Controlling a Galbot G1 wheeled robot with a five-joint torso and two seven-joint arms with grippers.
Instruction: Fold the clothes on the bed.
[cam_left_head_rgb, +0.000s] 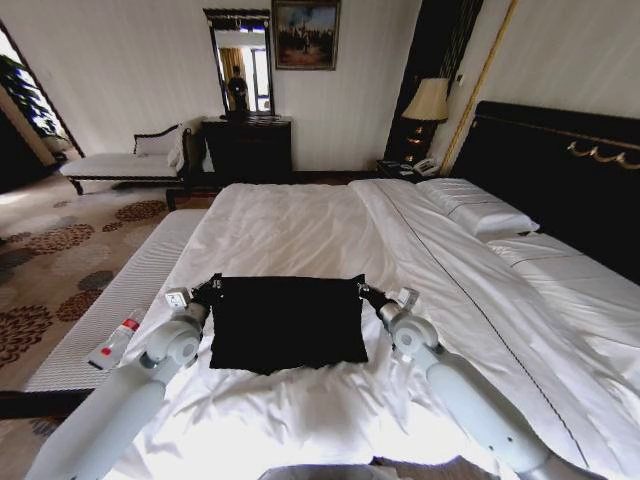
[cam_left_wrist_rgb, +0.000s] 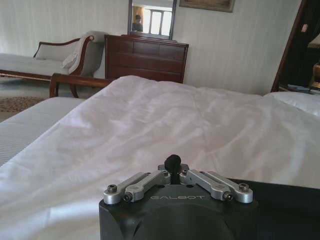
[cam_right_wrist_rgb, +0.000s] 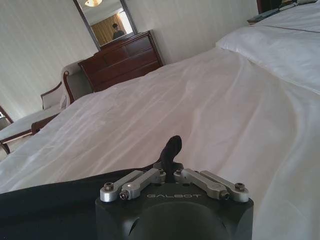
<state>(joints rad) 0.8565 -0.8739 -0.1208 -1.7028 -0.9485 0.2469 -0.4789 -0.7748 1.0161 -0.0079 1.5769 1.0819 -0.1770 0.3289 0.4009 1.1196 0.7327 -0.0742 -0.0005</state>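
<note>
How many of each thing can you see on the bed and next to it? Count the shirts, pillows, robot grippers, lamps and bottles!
Black T-shirt on the bed: 1
White pillows: 2, possibly more
Grippers: 2, left gripper and right gripper, each shut on a top corner of the shirt
Lamp: 1
Bottle on the mat beside the bed: 1
Total: 7

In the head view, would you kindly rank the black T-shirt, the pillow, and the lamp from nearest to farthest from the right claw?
1. Black T-shirt, touching the right claw.
2. Pillow, farther up the bed by the headboard.
3. Lamp, beyond the bed, near the wall.
</note>
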